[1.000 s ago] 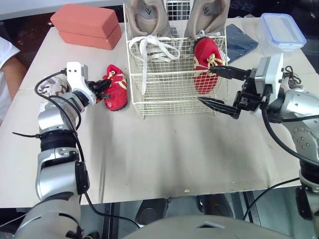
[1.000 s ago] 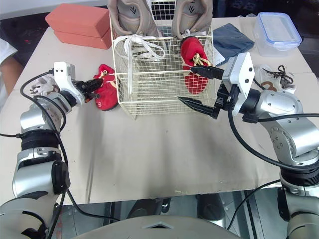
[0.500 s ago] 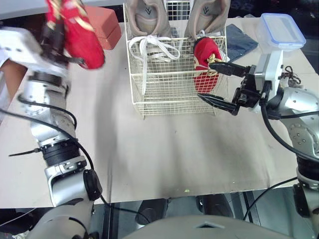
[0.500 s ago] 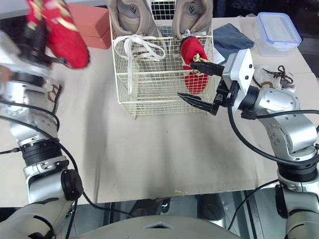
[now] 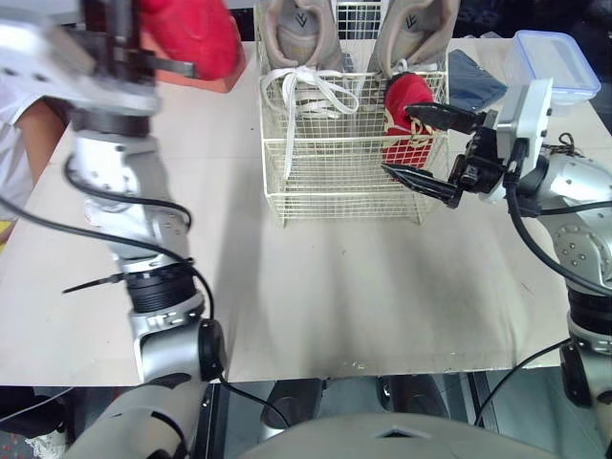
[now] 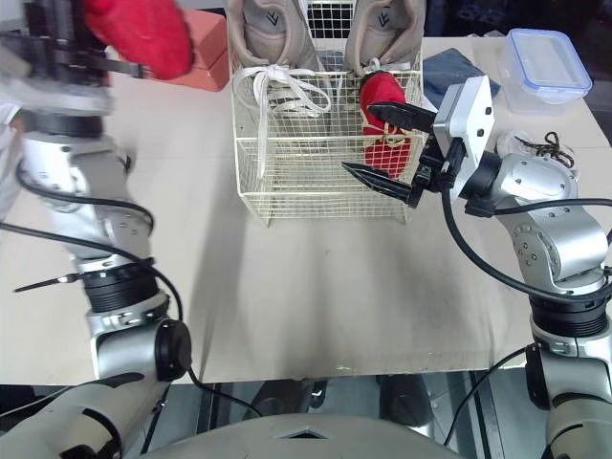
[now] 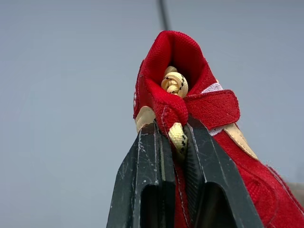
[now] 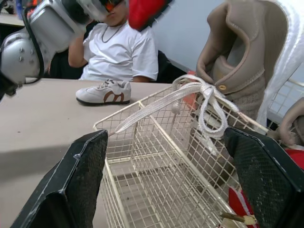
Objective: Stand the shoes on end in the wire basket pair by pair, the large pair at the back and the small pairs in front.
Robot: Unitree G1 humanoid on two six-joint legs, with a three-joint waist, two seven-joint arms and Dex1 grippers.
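Left eye view, table (image 5: 335, 287): beige, wire basket (image 5: 330, 182) at its far middle.
Large pair (image 5: 298, 38): beige, on end at the basket's back, V-shaped mark on each, white laces hanging.
Red shoe in basket (image 5: 409, 94): upright, front right.
Second red shoe (image 7: 190, 95): raised high at left, left gripper (image 7: 171, 130) clamped on its tongue and lace.
Right gripper (image 5: 397, 140): spread wide, empty, at the basket's right front.

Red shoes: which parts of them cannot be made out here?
1. The held red shoe: blurred and cut by the top edge, left eye view; one end cut off, left wrist view.
2. The stowed red shoe: partly behind the wire basket mesh and a finger of the right gripper, left eye view.
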